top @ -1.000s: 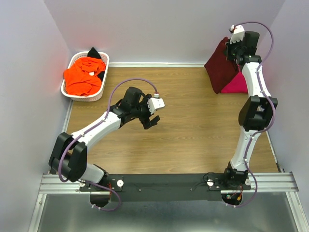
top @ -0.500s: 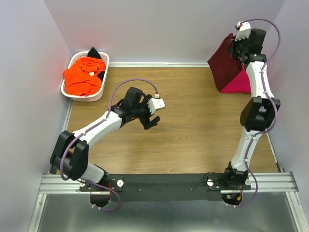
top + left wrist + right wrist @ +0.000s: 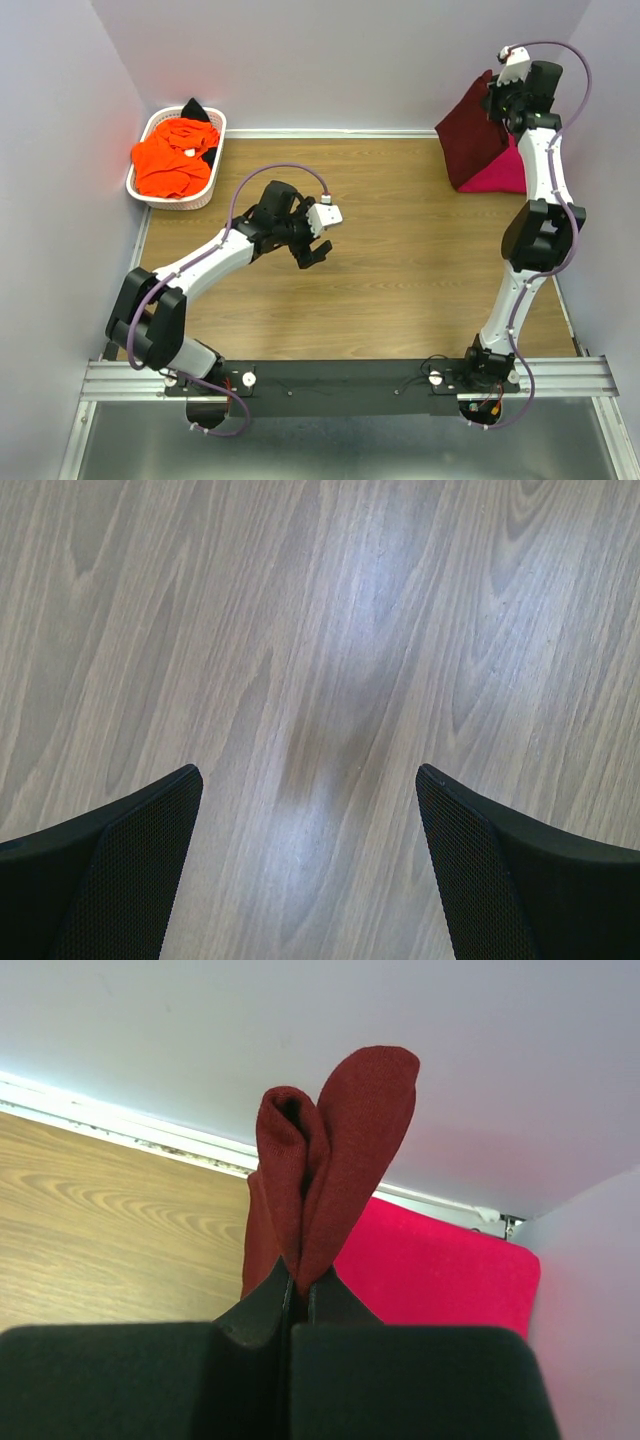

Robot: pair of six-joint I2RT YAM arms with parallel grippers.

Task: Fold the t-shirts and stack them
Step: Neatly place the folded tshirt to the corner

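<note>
Wood table (image 3: 400, 270); left tool (image 3: 313, 252) spread over centre; right tool (image 3: 300, 1285) pinching maroon shirt (image 3: 345, 1140), far-right corner.

No text, brand or number can be read from my cameras. A small white patch (image 3: 187, 151) on the orange t-shirt (image 3: 165, 168) in the basket (image 3: 220, 126), at ten o'clock on the table (image 3: 400, 280), is too small to make out.

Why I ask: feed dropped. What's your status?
Right gripper shut on dark maroon cloth t-shirt, hanging beside bright pink cloth t-shirt. Left gripper open, empty, over wooden table. Nothing blocking.
</note>
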